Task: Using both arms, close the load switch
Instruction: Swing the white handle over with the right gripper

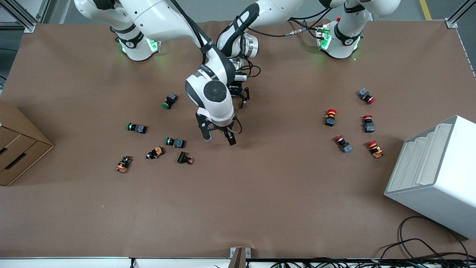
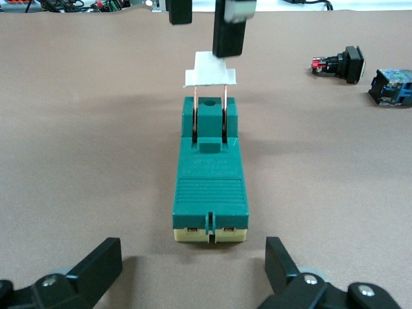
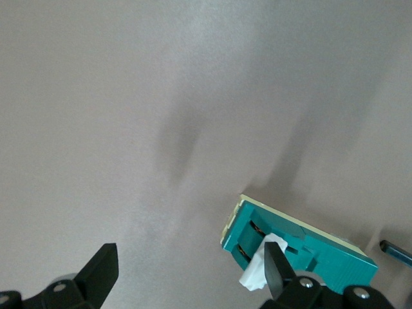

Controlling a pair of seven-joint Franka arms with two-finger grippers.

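Note:
The load switch (image 2: 209, 180), a dark green block with a cream end, lies on the brown table. Its white lever (image 2: 210, 77) stands raised on two copper blades. My left gripper (image 2: 193, 273) is open and low, just short of the switch's cream end, with a finger on each side of it. My right gripper (image 3: 190, 273) is open over the lever end, and one finger (image 3: 277, 270) is against the white lever (image 3: 261, 273). The front view shows the left gripper (image 1: 242, 99) and the right gripper (image 1: 219, 137). The right arm's wrist hides the switch there.
Green-capped push buttons (image 1: 170, 101) (image 1: 137, 127) (image 1: 174, 142) and orange-bodied ones (image 1: 155, 152) lie toward the right arm's end. Red-capped buttons (image 1: 330, 117) (image 1: 368, 123) lie toward the left arm's end, beside a white rack (image 1: 435, 175). A cardboard box (image 1: 18, 145) stands at the table's edge.

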